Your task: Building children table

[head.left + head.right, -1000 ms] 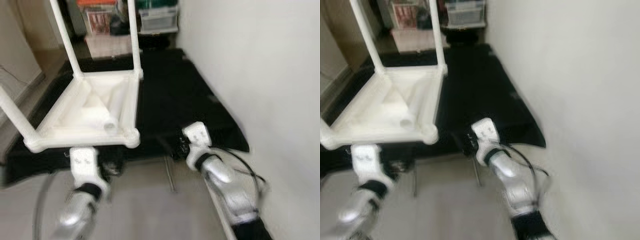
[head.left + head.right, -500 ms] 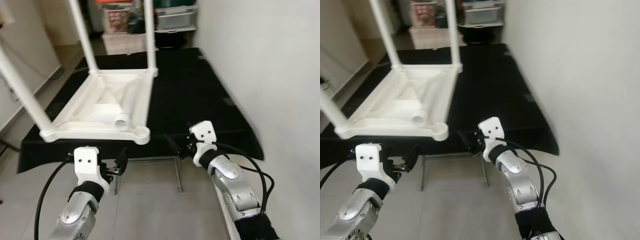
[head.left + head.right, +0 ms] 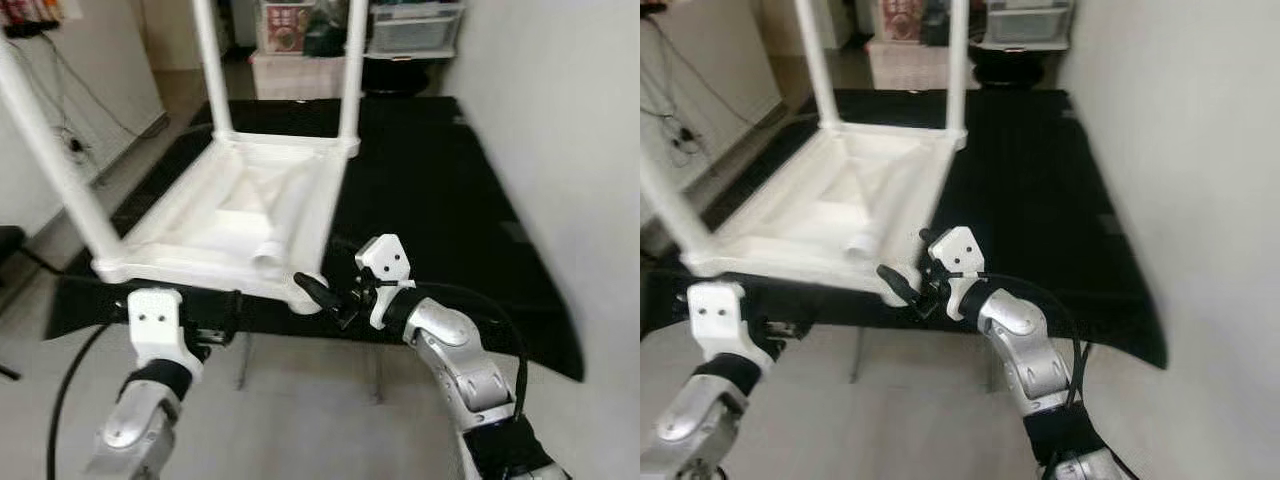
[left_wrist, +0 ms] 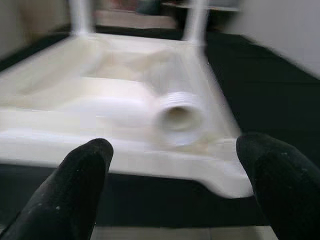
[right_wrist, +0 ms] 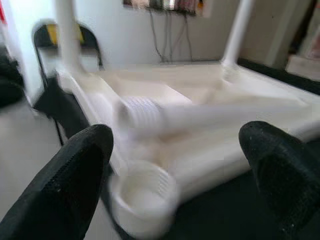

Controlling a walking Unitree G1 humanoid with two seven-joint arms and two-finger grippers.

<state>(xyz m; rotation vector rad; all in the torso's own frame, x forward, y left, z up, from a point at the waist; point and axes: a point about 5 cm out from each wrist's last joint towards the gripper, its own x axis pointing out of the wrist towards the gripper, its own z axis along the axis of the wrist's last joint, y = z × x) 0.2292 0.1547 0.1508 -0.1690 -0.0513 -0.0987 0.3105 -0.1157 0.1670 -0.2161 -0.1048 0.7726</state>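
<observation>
A white children's table (image 3: 190, 225) lies upside down on a black-covered tabletop (image 3: 440, 200). Three legs stand up from it, among them one at the far right corner (image 3: 350, 70) and one at the near left (image 3: 50, 160). A loose leg (image 3: 290, 215) lies inside the frame, its threaded end (image 4: 179, 116) facing the near edge. The near right corner socket (image 5: 145, 192) holds no leg. My right gripper (image 3: 325, 298) is open right at that corner. My left gripper (image 3: 222, 322) is open just below the table's near edge.
A white wall (image 3: 580, 150) runs along the right side of the black tabletop. Storage boxes (image 3: 415, 25) stand at the back. A dark chair (image 3: 10, 245) and wall cables are at the left. Bare floor (image 3: 300, 420) lies under my arms.
The camera has turned, shifting the whole scene. My right gripper has swung left, from the bare front edge up to the table's near right corner. The left gripper stays below the near edge.
</observation>
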